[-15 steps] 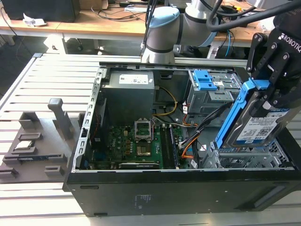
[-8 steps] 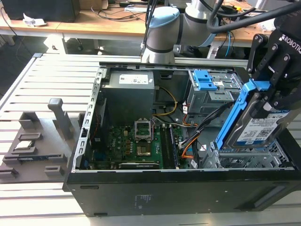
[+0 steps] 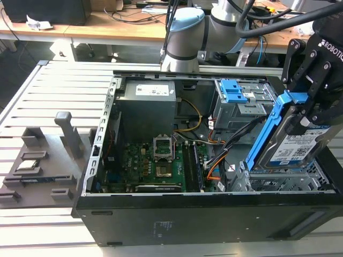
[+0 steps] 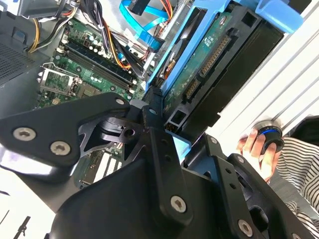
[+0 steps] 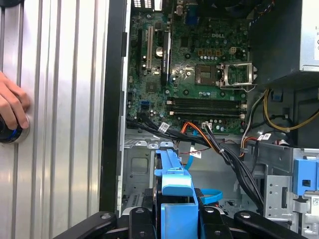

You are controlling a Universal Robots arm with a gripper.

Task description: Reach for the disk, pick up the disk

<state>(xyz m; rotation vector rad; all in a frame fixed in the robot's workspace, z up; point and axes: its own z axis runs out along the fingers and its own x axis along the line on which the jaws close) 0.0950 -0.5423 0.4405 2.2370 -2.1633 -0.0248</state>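
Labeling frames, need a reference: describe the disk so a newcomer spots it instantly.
Find the open black computer case in the exterior view, then its metal drive cage at that view's right. The disk stands tilted above it in the pincer: a silver slab with a white-and-blue label, framed in blue plastic, unlike the blue tabs behind.

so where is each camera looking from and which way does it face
Exterior view: off the arm, looking down into the open computer case; end effector at the disk.
Second wrist view: on the wrist, looking along the end effector at the disk.
First wrist view: on the wrist, looking over the motherboard.
All share the disk's blue bracket.
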